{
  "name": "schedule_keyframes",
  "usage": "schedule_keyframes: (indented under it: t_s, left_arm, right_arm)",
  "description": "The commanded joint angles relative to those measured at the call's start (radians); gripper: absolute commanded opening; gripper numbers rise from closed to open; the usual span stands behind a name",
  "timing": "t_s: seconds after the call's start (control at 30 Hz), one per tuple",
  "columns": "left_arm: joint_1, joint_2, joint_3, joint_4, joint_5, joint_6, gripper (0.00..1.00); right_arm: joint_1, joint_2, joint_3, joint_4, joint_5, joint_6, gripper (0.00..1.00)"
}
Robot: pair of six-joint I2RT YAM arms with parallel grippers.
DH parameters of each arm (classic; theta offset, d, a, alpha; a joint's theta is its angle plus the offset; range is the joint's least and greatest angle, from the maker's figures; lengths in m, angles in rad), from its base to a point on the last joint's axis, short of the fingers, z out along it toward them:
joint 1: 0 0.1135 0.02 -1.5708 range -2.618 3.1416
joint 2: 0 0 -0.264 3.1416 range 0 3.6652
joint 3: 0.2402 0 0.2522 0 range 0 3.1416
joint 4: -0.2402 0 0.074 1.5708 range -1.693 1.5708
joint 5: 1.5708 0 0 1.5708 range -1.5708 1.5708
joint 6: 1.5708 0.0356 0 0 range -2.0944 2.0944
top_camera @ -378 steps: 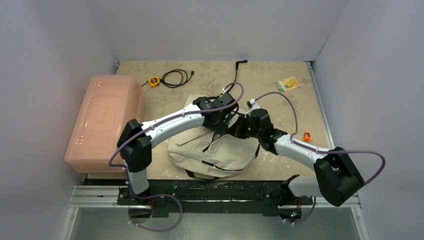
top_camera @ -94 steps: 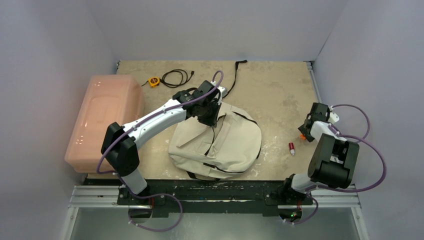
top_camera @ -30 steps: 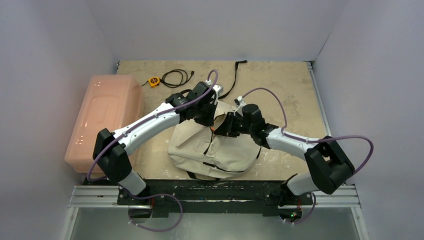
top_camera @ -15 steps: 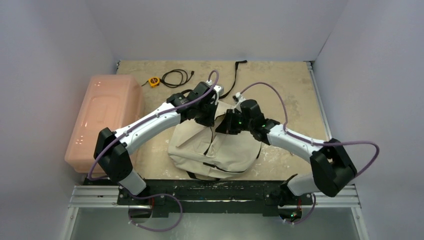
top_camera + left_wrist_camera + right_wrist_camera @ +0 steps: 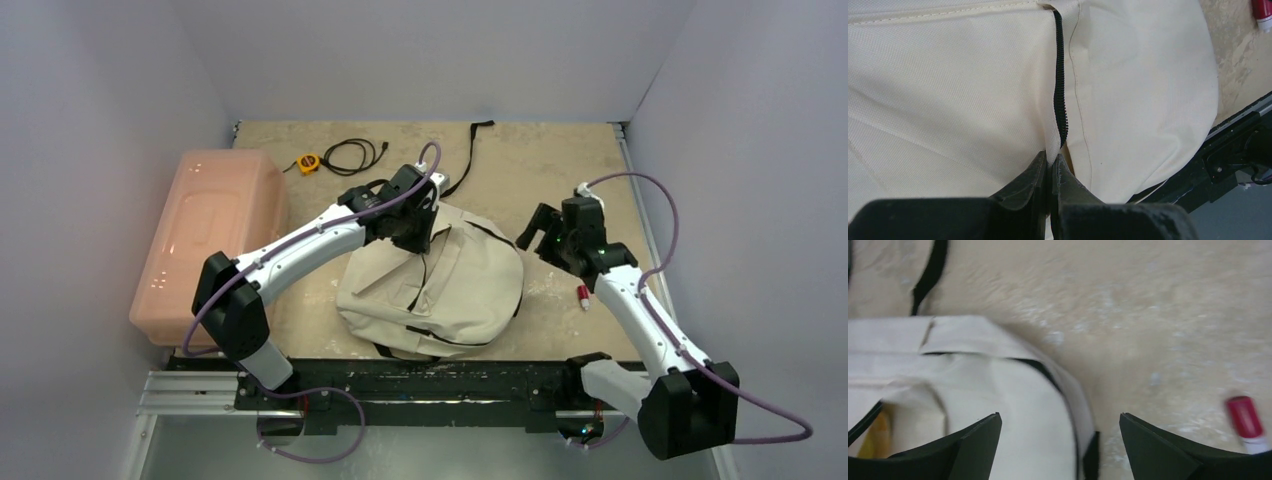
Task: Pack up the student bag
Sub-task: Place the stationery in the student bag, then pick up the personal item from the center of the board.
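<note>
**Packing partly done, one item outstanding**

The student bag [image 5: 440,290] lies mid-table, its zipper edge pinched by the closed left gripper [image 5: 1050,160]. Something yellow is seen inside. The right gripper [image 5: 1060,417] is spread, empty; a red-capped tube [image 5: 1243,417] is judged yet to be packed

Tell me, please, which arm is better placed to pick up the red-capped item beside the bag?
Right: the right gripper is open near the red-capped item, while the left gripper is shut on the bag.

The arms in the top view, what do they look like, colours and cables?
Both the left arm and right arm have white link shells, chunky black joints and a looping purple cable. The left claw and right claw have black wedge-shaped fingers.
</note>
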Motion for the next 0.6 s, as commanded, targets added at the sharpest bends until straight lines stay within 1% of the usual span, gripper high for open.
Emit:
schedule_keyframes:
  t_s: [0.0, 0.1, 0.17, 0.2, 0.27, 0.33, 0.4, 0.43, 0.57]
  left_arm:
    - [-0.013, 0.002, 0.032, 0.025, 0.046, -0.013, 0.0]
    - [-0.013, 0.008, 0.037, 0.024, 0.059, -0.015, 0.0]
    - [-0.012, 0.012, 0.042, 0.021, 0.076, -0.019, 0.0]
    - [-0.013, 0.012, 0.041, 0.022, 0.083, -0.022, 0.0]
    - [-0.012, 0.015, 0.042, 0.025, 0.1, -0.027, 0.0]
    - [-0.012, 0.023, 0.043, 0.026, 0.112, -0.029, 0.0]
    - [-0.013, 0.035, 0.047, 0.027, 0.133, -0.035, 0.0]
    - [-0.012, 0.042, 0.052, 0.023, 0.146, -0.039, 0.0]
    - [-0.013, 0.056, 0.047, 0.036, 0.206, -0.059, 0.0]
  right_arm:
    - [-0.087, -0.029, 0.011, -0.188, 0.252, 0.085, 0.98]
    - [-0.192, -0.034, 0.015, -0.209, 0.28, 0.143, 0.99]
    - [-0.299, -0.031, -0.005, -0.193, 0.243, 0.142, 0.99]
    - [-0.373, -0.024, -0.019, -0.18, 0.212, 0.138, 0.99]
    - [-0.461, -0.004, -0.051, -0.139, 0.128, 0.114, 0.99]
    - [-0.495, 0.041, -0.059, -0.111, 0.09, 0.089, 0.99]
    - [-0.503, 0.12, -0.05, -0.1, 0.112, 0.062, 0.99]
    - [-0.508, 0.153, -0.053, -0.065, 0.11, 0.045, 0.99]
    - [-0.52, 0.289, -0.062, 0.0, 0.0, 0.003, 0.99]
